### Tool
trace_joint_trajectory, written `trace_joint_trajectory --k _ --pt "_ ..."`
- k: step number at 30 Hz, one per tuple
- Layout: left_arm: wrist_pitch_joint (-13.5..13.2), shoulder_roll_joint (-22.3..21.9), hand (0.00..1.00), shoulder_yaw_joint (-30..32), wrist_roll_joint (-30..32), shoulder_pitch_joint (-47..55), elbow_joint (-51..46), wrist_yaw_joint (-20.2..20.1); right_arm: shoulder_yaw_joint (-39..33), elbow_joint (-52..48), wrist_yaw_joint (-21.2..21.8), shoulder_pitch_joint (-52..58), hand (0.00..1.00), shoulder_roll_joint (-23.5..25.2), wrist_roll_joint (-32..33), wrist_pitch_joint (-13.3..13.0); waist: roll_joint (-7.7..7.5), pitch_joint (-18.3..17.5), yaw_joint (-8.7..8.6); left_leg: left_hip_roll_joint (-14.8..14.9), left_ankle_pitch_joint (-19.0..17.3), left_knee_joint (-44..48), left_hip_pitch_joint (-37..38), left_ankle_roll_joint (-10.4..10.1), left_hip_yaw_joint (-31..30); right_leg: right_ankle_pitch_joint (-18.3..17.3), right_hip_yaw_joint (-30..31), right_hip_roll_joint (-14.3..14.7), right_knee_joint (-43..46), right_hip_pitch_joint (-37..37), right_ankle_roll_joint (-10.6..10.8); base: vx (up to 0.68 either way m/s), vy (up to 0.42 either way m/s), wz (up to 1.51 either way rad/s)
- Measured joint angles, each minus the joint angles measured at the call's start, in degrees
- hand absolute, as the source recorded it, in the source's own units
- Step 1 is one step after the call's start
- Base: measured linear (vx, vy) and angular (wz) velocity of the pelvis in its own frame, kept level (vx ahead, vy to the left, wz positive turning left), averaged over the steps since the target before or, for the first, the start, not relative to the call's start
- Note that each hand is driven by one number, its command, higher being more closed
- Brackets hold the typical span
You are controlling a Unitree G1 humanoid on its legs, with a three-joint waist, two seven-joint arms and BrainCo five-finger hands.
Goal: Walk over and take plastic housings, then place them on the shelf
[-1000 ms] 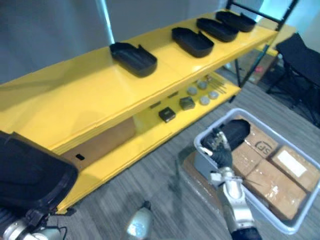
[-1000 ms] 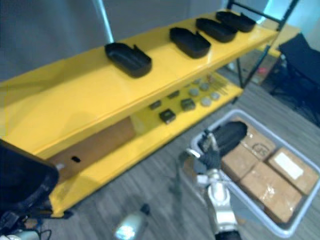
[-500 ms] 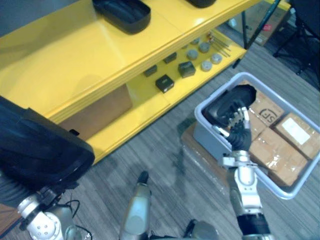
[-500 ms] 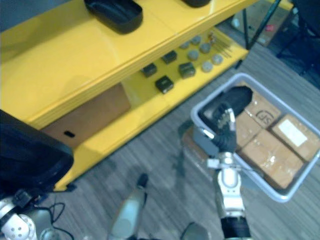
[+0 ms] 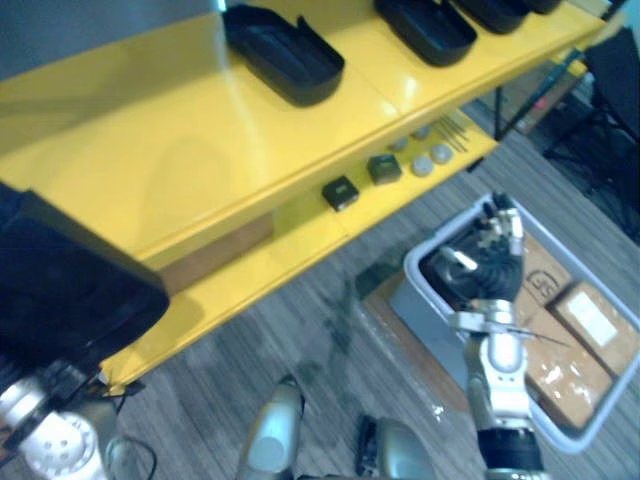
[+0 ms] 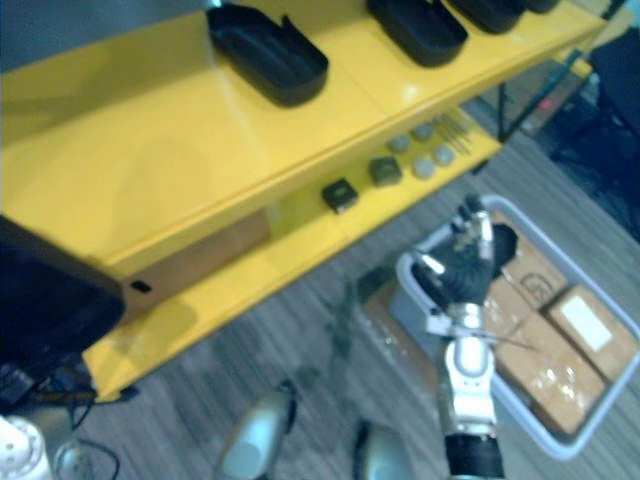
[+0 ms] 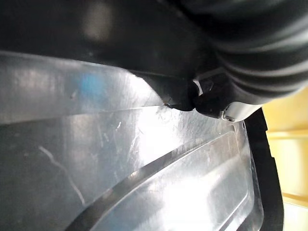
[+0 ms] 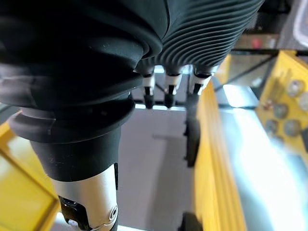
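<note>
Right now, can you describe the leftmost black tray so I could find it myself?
Find the long yellow shelf and look at its top board. Black trays sit in a row there; the leftmost tray has bare yellow board on its left side, while the other trays lie further right.

The right arm (image 5: 497, 392) is standing upright at the near right, the right hand (image 5: 497, 270) holding its fingers (image 5: 513, 232) straight, pointing toward the far side. The left hand (image 7: 260, 57) is sitting low at the near left.
</note>
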Motion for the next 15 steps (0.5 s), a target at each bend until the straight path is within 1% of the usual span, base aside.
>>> trace_joint_trajectory --k 1,2,3,4,5,6,7,8,9,10,11,12,13,14,15 --pt "0.11 0.01 1.00 -0.73 -0.01 0.07 -0.09 -0.18 -0.70 -1.98 -0.15 1.28 0.00 -0.05 -0.02 0.33 -0.26 -0.14 -0.08 -0.76 -0.55 0.05 1.07 -0.41 -1.10 0.08 0.18 -0.56 0.75 -0.34 0.15 0.31 -0.265 1.47" --pt "0.71 -0.02 1.00 -1.52 -0.05 1.03 -1.01 -0.68 -1.80 -5.73 -0.35 3.06 0.00 -0.13 -0.04 0.43 -1.64 -1.01 0.13 -1.98 -2.07 -0.06 2.42 -0.65 -2.09 0.61 -0.66 -2.75 0.40 -0.50 -0.32 0.31 -0.326 1.24" --pt "1.41 0.24 1.00 -1.64 -0.24 3.00 -2.82 -1.18 -2.28 -8.32 -0.39 3.81 0.00 -0.14 -0.03 0.43 -2.87 -2.25 0.21 -1.61 -3.80 0.20 1.98 -0.39 -0.27 2.28 -1.99 -4.82 -2.61 0.13 -1.78 0.35 -0.510 1.42" --pt "1.39 0.23 1.00 -1.84 -0.21 4.48 -4.20 -1.83 -3.12 -10.31 -0.31 3.92 0.00 -0.63 0.21 0.25 -5.06 -3.38 0.12 0.78 -4.38 0.64 1.41 -1.41 4.59 6.10 -3.46 -6.22 -4.41 1.14 0.91 0.30 -0.526 1.90" --pt "1.42 -2.61 1.00 -5.38 -0.42 6.71 -4.80 -3.90 -6.07 -10.47 -0.57 3.64 0.00 -4.01 0.30 -0.06 -1.66 -5.35 -0.37 8.76 -3.63 2.26 -1.68 -2.70 10.92 4.84 -11.44 -5.19 -5.00 2.86 -1.43 0.32 -0.496 1.79" --pt "1.40 -2.83 1.00 -6.18 -0.39 6.95 -4.77 -4.08 -6.66 -10.18 -0.78 3.24 0.00 -4.92 0.31 -0.08 -0.86 -5.75 -0.41 10.30 -3.12 1.46 -2.32 -3.30 13.25 4.78 -13.27 -4.97 -5.53 3.43 -1.63 0.27 -0.327 1.60" --pt "1.43 -2.88 1.00 -6.69 -0.32 6.90 -4.64 -4.26 -6.91 -9.70 -1.14 2.72 0.00 -5.50 0.31 -0.09 -0.40 -5.95 -0.52 11.41 -2.24 0.11 -2.74 -4.25 15.26 4.81 -14.89 -4.82 -6.19 3.73 -1.70 0.24 -0.219 0.99" --pt "1.40 -2.78 1.00 -7.16 -0.11 6.47 -4.59 -4.31 -7.22 -8.64 -1.63 1.79 0.00 -6.38 0.29 -0.12 0.37 -6.28 -0.56 12.62 0.35 -2.93 -2.65 -5.67 17.28 4.90 -16.81 -4.92 -7.22 4.40 -1.86 0.26 -0.239 1.14" --pt "1.45 -2.55 1.00 -7.75 0.25 5.27 -4.39 -4.33 -7.23 -6.94 -1.75 0.98 0.00 -6.09 0.26 -0.14 0.31 -6.24 -0.85 12.54 3.64 -7.05 -1.55 -5.41 19.63 5.09 -18.98 -5.85 -7.81 5.49 -1.82 0.28 -0.265 1.31" --pt "1.51 -2.18 1.00 -8.66 1.06 3.59 -4.12 -4.24 -7.29 -5.33 -1.83 0.96 0.00 -6.07 0.24 -0.20 0.16 -5.85 -1.36 12.77 6.82 -10.80 0.23 -4.28 21.07 5.84 -20.46 -6.62 -2.31 3.97 -1.38 0.18 -0.191 1.05" --pt "1.40 -2.11 1.00 -8.96 1.74 2.39 -3.62 -4.05 -7.35 -4.57 -1.79 0.40 0.00 -6.27 0.23 -0.21 0.70 -5.33 -1.40 13.59 7.45 -11.74 0.98 -4.43 20.99 7.85 -19.96 -6.44 3.83 1.09 -3.13 0.08 -0.153 0.71" --pt "1.41 -2.02 1.00 -9.35 3.36 -0.96 -0.95 -3.29 -8.14 -3.43 -2.20 -0.90 0.00 -6.37 0.21 -0.66 2.10 -4.15 -1.37 15.46 8.12 -13.27 2.70 -5.48 20.75 3.50 -18.60 -5.51 0.00 -1.00 -4.01 0.06 -0.114 0.39" --pt "2.43 -0.48 1.00 -9.05 4.89 -2.77 1.48 -2.28 -8.15 -3.55 -3.19 -1.21 0.00 -5.99 0.27 -1.49 -0.06 -4.34 -1.51 13.68 8.21 -14.10 3.46 -6.41 21.15 15.81 -17.95 -6.86 -14.92 0.69 -3.35 0.08 -0.140 0.40" --pt "2.67 -0.51 1.00 -9.53 5.62 -3.51 3.13 -1.88 -8.37 -3.03 -3.33 -1.18 0.00 -6.44 0.24 -2.03 0.89 -3.48 -2.46 14.59 7.68 -14.23 4.05 -7.13 20.40 15.59 -18.64 -6.31 -13.74 1.47 -3.20 0.11 -0.167 0.31" --pt "4.16 0.01 1.00 -9.98 7.09 -3.45 3.69 -1.41 -8.27 -2.94 -3.54 -1.71 0.00 -6.35 0.29 -2.08 1.11 -3.39 -3.01 15.55 8.05 -14.96 4.27 -7.52 21.32 15.61 -18.94 -5.79 -14.00 1.71 -3.57 0.08 -0.151 0.07"
